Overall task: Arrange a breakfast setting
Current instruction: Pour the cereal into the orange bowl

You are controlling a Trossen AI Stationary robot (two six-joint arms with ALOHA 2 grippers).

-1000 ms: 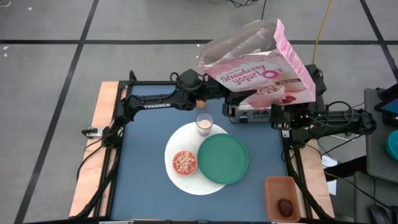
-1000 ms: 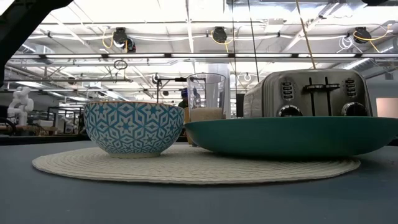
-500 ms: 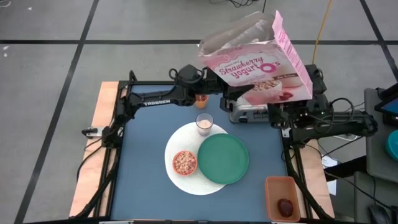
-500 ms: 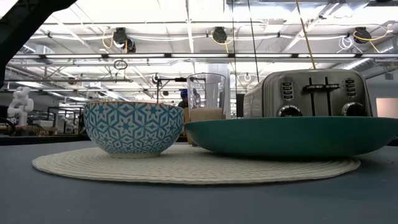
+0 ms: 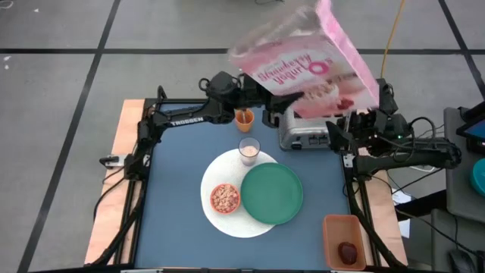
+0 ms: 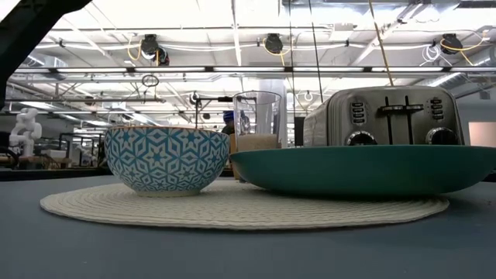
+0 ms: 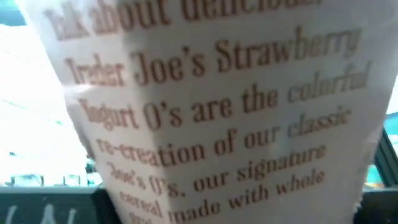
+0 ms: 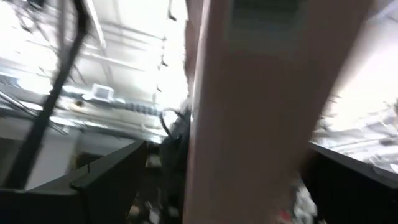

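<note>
Your cereal box (image 5: 307,64) is still held in the air above the toaster (image 5: 303,135). Jaws: left part open, right open. Bowl (image 5: 224,198), green plate (image 5: 273,193) and glass (image 5: 248,150) sit centre-worktop.

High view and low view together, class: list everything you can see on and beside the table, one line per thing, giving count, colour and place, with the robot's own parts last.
Placemat: one, white, round, middle of the table.
Plate: one, green, on the placemat's right part.
Bowl: one, blue-and-white patterned outside, cereal inside, on the placemat's left part.
Glass: one, clear, some milk in it, at the placemat's far edge.
Cup: one, orange, beyond the glass.
Toaster: one, silver, four-slot, far right of the table.
Cereal box: one, pink, open, held in the air above the toaster.
Tray: one, orange, near right corner, holding one dark red fruit.
Left arm: dark, reaching to the box; end effector hidden.
Right arm: dark, reaching to the box; end effector open.
</note>
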